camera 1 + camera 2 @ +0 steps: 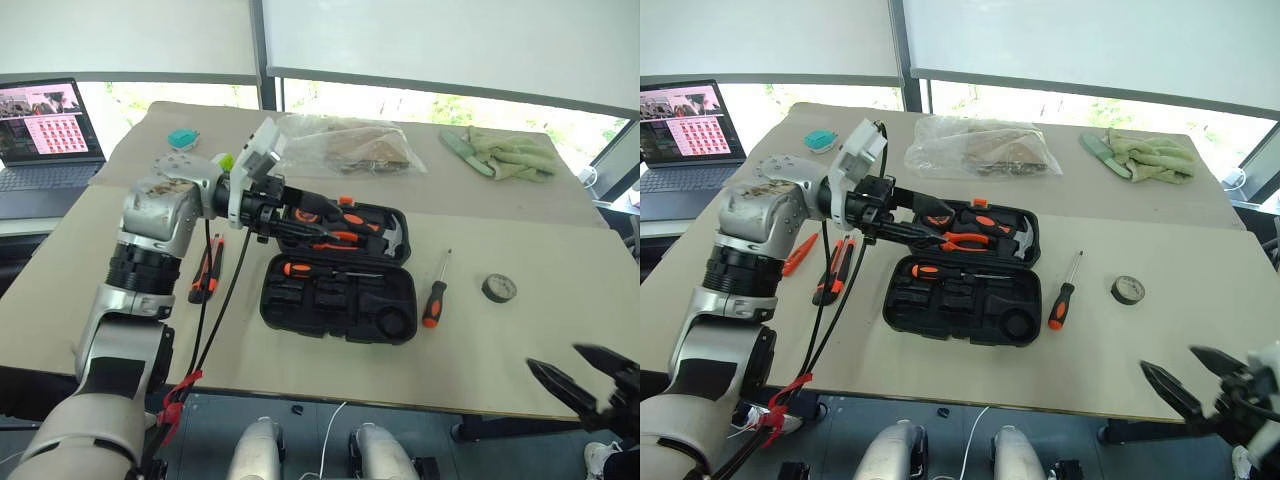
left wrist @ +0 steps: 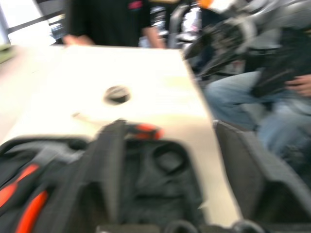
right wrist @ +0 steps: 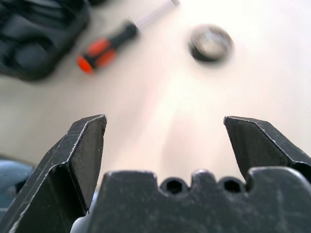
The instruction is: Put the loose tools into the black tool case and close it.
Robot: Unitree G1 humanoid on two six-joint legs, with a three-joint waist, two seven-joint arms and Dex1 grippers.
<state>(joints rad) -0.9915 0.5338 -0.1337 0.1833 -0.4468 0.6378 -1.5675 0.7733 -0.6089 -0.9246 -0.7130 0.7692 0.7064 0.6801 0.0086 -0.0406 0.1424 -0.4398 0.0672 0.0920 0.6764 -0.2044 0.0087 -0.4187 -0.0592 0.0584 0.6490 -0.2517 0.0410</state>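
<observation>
Hovering over the back half of the open black tool case [image 1: 340,290], the left gripper [image 1: 300,228] spreads its fingers, holding nothing. The right gripper [image 3: 165,145], wide apart and empty, hangs off the table's [image 1: 540,340] near edge. A screwdriver [image 1: 435,295] and grey tape roll [image 1: 499,288] lie right of the case.

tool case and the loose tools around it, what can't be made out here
- Left gripper: its fingers merge with the dark tools in the open tool case, so open or shut is unclear in the right eye view.
- Tools left of the case: partly hidden behind hanging cables; which tools they are is unclear.
- Tape roll: blurred in the left wrist view.
- Screwdriver: blurred, tip cut off by the right wrist view's edge.
</observation>
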